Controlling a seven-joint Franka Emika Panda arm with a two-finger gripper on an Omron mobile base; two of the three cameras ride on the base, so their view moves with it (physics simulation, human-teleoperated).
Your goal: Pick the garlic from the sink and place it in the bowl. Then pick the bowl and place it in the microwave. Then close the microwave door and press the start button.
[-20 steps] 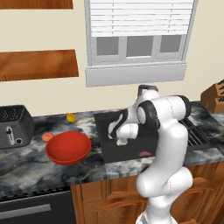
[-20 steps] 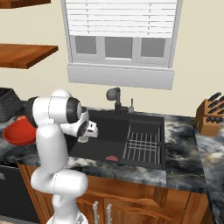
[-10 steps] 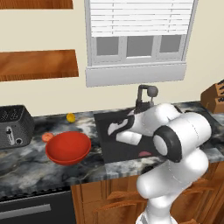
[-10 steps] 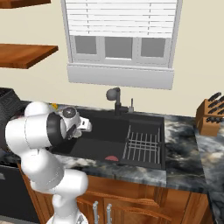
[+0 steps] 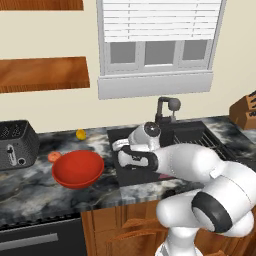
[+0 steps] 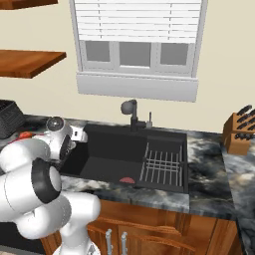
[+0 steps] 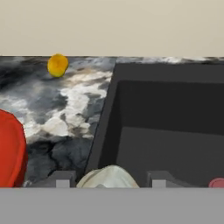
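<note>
My gripper hangs over the left rim of the sink, turned toward the counter. It is shut on the garlic, a pale bulb that sits between the two fingertips in the hand view. The red bowl stands on the marbled counter just left of the sink, empty, and its rim shows at the left edge of the hand view. The dark sink basin lies below and to the right of the hand. The microwave and its door are out of view.
A small yellow fruit lies near the back wall and an orange-red fruit beside the bowl. A black toaster stands far left. The sink holds a flat red item and a wire rack; the faucet rises behind. A knife block stands right.
The arm has swung its elbow down and toward the cameras, and the hand has shifted a little left, from over the basin to the sink's left rim.
</note>
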